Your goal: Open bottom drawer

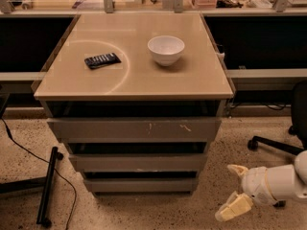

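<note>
Grey bottom drawer (140,184), untouched: your end effector (233,189) hangs off its right end, fingers spread wide, holding nothing.

Cabinet top (144,83): bowl (166,50), remote (102,60) (gripper (228,193) lower right).

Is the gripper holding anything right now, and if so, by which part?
Nothing is held. The gripper hangs low to the right of the cabinet, its fingers spread and empty, apart from the bottom drawer.
</note>
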Tool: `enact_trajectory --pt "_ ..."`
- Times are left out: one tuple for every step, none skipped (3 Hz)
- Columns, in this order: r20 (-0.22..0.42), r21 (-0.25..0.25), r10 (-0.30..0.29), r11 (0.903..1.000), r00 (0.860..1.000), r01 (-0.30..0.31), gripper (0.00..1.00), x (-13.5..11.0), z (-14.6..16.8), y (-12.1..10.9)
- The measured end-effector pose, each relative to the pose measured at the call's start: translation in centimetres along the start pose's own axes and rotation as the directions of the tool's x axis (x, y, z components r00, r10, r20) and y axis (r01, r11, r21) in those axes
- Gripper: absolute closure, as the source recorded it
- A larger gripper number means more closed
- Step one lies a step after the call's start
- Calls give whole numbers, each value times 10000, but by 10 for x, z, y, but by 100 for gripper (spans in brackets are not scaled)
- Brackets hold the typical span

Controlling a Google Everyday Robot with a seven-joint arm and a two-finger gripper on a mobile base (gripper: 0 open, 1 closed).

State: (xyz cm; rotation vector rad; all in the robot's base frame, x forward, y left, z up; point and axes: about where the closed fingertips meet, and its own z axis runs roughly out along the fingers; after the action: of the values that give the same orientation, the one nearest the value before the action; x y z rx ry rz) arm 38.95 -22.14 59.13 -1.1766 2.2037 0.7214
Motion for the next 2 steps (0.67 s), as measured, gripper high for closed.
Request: enact_trajectory --pt "-120 -637 352 9973 9993 -359 0 25 43 -19" --pt "-112 -639 348 9973 9993 -355 0 25 43 -19"
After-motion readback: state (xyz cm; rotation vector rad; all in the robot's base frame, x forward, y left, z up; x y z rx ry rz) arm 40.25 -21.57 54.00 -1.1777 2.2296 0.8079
